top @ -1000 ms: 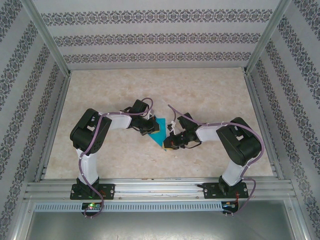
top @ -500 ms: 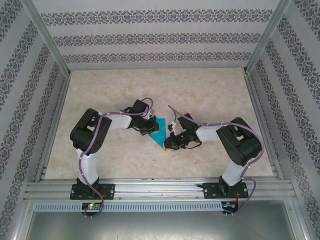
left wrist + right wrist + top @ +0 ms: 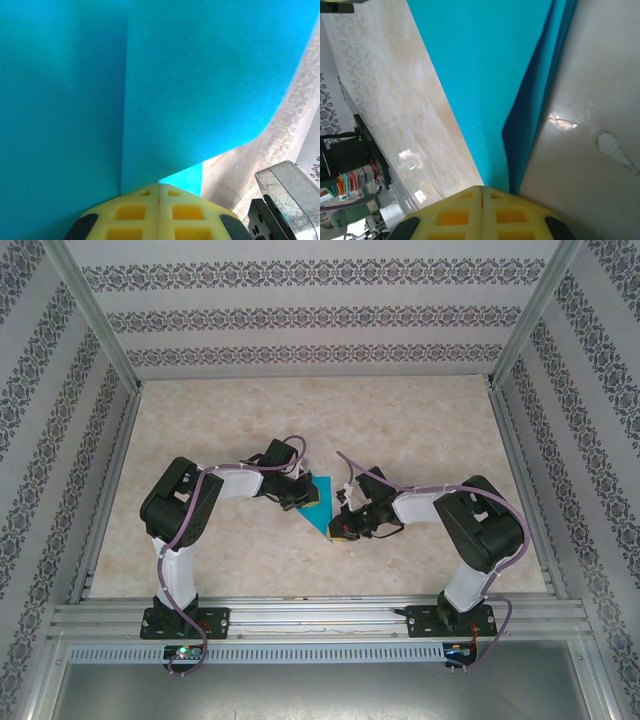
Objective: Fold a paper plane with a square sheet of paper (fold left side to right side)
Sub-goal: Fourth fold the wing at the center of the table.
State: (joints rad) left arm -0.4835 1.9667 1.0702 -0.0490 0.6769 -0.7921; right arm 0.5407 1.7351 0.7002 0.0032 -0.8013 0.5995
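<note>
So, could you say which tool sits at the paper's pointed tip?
The right tool, at the narrow near tip of the blue paper; the left tool sits by its wider end.

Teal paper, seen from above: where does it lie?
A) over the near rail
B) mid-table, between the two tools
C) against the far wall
B: the teal paper sits mid-table, with the left tool and the right tool at its two sides.

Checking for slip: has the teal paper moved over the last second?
No; the folded teal paper keeps its place against the front rail.
</note>
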